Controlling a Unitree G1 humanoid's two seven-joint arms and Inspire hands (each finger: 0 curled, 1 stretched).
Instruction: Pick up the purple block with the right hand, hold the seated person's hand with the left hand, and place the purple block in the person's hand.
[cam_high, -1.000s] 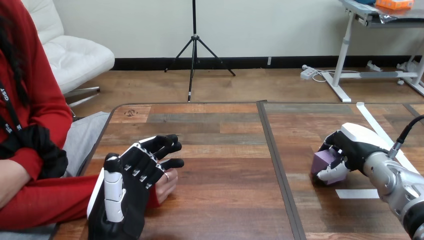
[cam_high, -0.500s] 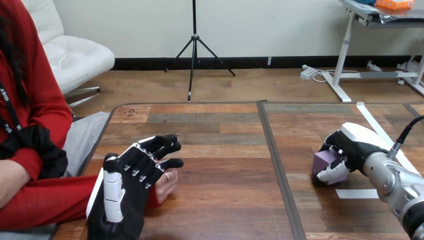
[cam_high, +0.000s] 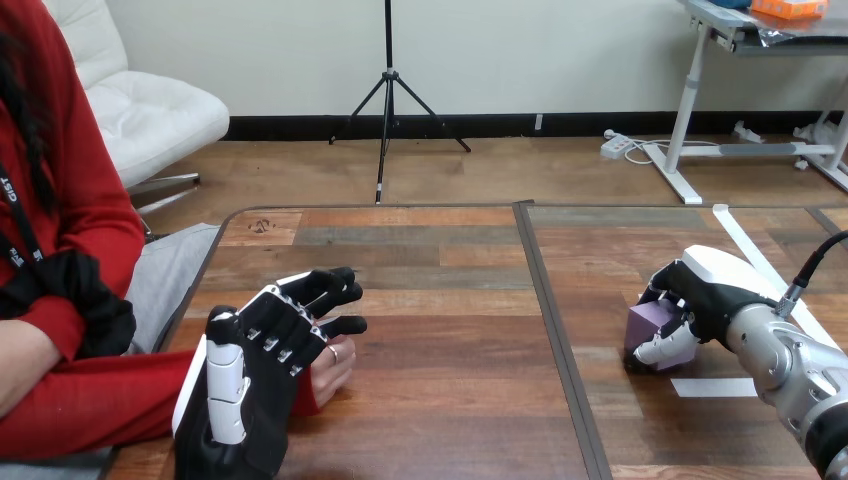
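Observation:
The purple block (cam_high: 647, 322) rests on the table's right half. My right hand (cam_high: 700, 295) is shut on it, fingers curled over its top and far side and the thumb under its near edge. At the left, my left hand (cam_high: 245, 380) lies back-up over the person's hand (cam_high: 335, 366). My fingers (cam_high: 300, 300) stretch nearly straight past it, not curled round it. The person's fingers show from under my palm. The two robot hands are far apart, with the table seam between them.
The person's red-sleeved forearm (cam_high: 90, 400) reaches over the table's front left edge. White tape strips (cam_high: 714, 387) are stuck to the table near my right hand. A dark seam (cam_high: 550, 330) runs down the middle of the table (cam_high: 440, 300).

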